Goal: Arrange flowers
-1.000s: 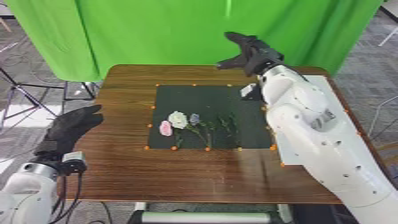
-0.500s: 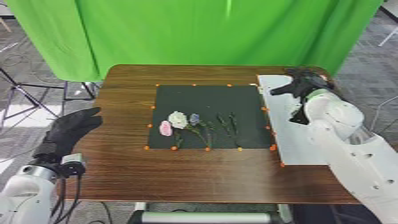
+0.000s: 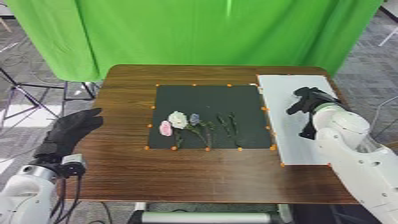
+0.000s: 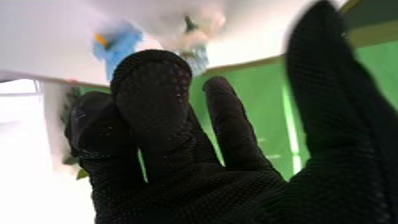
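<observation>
One hand has changed place: the right hand [image 3: 313, 102] has swung from beyond the far edge of the dark mat [image 3: 209, 95], near its 1 o'clock, to over the white board [image 3: 298, 150] at 3 o'clock, and come nearer the robot. Its fingers are extended and loose, grasping nothing. The left hand [image 3: 71, 131], with relaxed fingers, waits at 9 o'clock, in the same place as before. The flowers on the mat have not shifted, so this move adds nothing to the arrangement; it looks like a reach for another piece. The arrangement seems partway along, and the next step likely calls for lowering the fingers around a thin stem without crushing it.

Counting on the mat: one pink flower [image 3: 166, 128] at 8 o'clock from the centre, one white flower [image 3: 178, 120] at 9 o'clock, and one small bluish flower [image 3: 195, 119] just beside it. Two slim green stalks [image 3: 234, 124] lie toward 4 o'clock; I cannot tell whether they bear blooms. In the right wrist view there are one blue shape [image 4: 117, 46] and one pale shape [image 4: 204, 31], perhaps flowers. One brown table [image 3: 209, 175] carries one mat and one board.
</observation>
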Robot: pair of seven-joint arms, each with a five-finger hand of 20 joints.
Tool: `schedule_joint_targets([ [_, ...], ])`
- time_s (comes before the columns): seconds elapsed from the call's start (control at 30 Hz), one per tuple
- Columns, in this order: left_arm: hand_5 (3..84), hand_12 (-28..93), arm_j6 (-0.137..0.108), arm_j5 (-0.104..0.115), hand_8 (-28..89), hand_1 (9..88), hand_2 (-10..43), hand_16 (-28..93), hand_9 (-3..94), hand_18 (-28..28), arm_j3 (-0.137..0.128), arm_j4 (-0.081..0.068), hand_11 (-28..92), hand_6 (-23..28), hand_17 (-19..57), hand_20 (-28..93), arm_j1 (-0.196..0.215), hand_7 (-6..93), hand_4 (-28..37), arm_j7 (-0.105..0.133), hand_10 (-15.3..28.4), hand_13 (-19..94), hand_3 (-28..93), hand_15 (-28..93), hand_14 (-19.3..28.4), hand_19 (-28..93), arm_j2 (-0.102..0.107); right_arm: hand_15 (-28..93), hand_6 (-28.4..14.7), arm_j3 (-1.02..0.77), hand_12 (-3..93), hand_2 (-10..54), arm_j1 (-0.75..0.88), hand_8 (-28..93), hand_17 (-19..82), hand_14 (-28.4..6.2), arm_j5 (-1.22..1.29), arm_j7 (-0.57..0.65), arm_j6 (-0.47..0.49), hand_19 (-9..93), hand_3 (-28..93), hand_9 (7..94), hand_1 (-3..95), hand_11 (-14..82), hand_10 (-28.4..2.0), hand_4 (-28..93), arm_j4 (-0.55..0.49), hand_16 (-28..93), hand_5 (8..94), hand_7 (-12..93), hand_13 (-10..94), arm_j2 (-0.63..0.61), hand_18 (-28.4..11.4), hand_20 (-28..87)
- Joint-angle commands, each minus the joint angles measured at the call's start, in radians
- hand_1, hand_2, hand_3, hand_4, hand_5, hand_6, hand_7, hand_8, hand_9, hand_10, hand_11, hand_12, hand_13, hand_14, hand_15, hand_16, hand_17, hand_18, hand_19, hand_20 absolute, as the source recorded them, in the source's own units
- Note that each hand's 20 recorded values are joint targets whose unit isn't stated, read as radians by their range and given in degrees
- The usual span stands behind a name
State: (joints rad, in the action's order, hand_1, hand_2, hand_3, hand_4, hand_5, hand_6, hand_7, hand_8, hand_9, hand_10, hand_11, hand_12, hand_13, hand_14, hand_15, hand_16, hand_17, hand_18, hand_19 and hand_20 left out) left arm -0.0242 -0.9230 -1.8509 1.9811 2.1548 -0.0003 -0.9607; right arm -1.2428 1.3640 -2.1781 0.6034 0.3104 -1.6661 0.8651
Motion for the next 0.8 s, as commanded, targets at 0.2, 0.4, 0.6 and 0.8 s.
schedule_joint_targets([
  [0.2, 46.0, 12, 0.020, -0.010, -8, 29.7, 5.4, 0, 45.0, 12.0, 0.007, 0.003, 22, 1.0, 1.9, 13, 0.001, 14.5, -20.3, -0.010, 14.0, 34, 62, 16, 18.0, 10, -0.004, 63, -1.6, 0.031, 17.8, -9.5, 0.043, -6, 54, -3.9, -0.011, 0.013, -0.091, 93, 66, 47.1, 50.4, 6.2, -16.4, -22, 0.012, 24, 41.3, 10, 83, -0.007, -16.7, 49],
  [0.4, 45.9, 12, 0.016, -0.009, -8, 29.6, 5.4, 0, 45.0, 12.0, 0.006, 0.004, 22, 1.1, 1.9, 13, 0.000, 14.4, -20.2, -0.011, 14.0, 34, 62, 16, 17.9, 10, -0.002, 61, -1.2, 0.062, 18.4, -9.5, 0.054, -9, 60, -1.6, -0.032, -0.012, -0.264, 93, 62, 69.6, 58.3, 10.9, -13.0, -21, 0.036, 26, 59.5, 15, 90, -0.009, -15.5, 54],
  [0.6, 45.9, 12, 0.015, -0.008, -8, 29.6, 5.4, 0, 45.0, 12.0, 0.007, 0.004, 22, 1.3, 1.9, 13, -0.001, 14.2, -20.2, -0.006, 13.9, 34, 62, 15, 17.8, 10, -0.004, 62, -0.8, 0.099, 28.0, -9.5, 0.039, 5, 65, -0.7, -0.047, -0.042, -0.416, 93, 52, 84.4, 65.5, 4.4, -12.3, -19, 0.053, 27, 74.7, 16, 93, -0.021, -14.5, 56],
  [0.8, 45.9, 12, 0.014, -0.007, -8, 29.6, 5.4, 0, 45.0, 12.0, -0.003, 0.005, 22, 1.7, 1.9, 13, 0.004, 14.0, -20.3, -0.006, 14.0, 34, 62, 15, 17.9, 10, -0.002, 65, -0.1, 0.096, 30.9, -9.5, 0.032, 5, 67, 0.0, -0.042, -0.052, -0.486, 93, 53, 89.6, 66.3, 3.7, -11.7, -19, -0.028, 24, 79.9, 17, 94, -0.055, -14.3, 57],
])
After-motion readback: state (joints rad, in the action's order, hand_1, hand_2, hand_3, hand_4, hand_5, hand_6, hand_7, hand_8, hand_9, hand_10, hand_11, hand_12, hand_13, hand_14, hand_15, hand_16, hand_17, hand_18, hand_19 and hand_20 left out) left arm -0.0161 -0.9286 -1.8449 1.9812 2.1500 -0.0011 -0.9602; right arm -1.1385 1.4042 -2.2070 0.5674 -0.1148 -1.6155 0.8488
